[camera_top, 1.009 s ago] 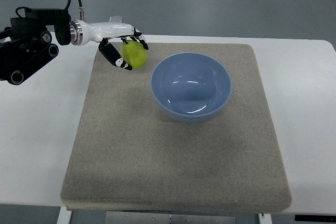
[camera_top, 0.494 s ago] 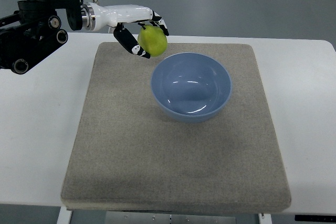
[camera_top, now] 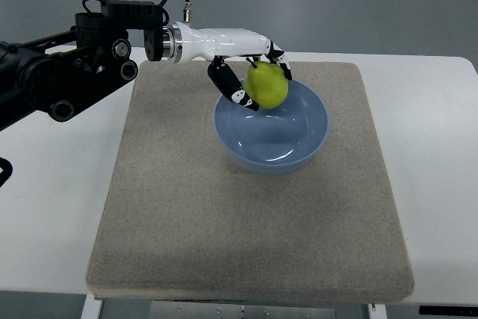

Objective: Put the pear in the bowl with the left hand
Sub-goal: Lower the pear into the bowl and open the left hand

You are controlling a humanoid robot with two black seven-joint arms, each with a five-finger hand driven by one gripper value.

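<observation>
A yellow-green pear is held in my left hand, whose white and black fingers are curled around it. The hand holds the pear in the air over the far left part of the blue bowl. The bowl stands upright on the grey mat and holds nothing. My left arm reaches in from the upper left. My right hand is not in view.
The grey mat lies on a white table. The black arm links and cable hang over the table's far left corner. The table's far edge runs just behind the bowl.
My left hand has carried the pear up off the mat and to the right. It has moved from left of the bowl to over the bowl's far left part.
</observation>
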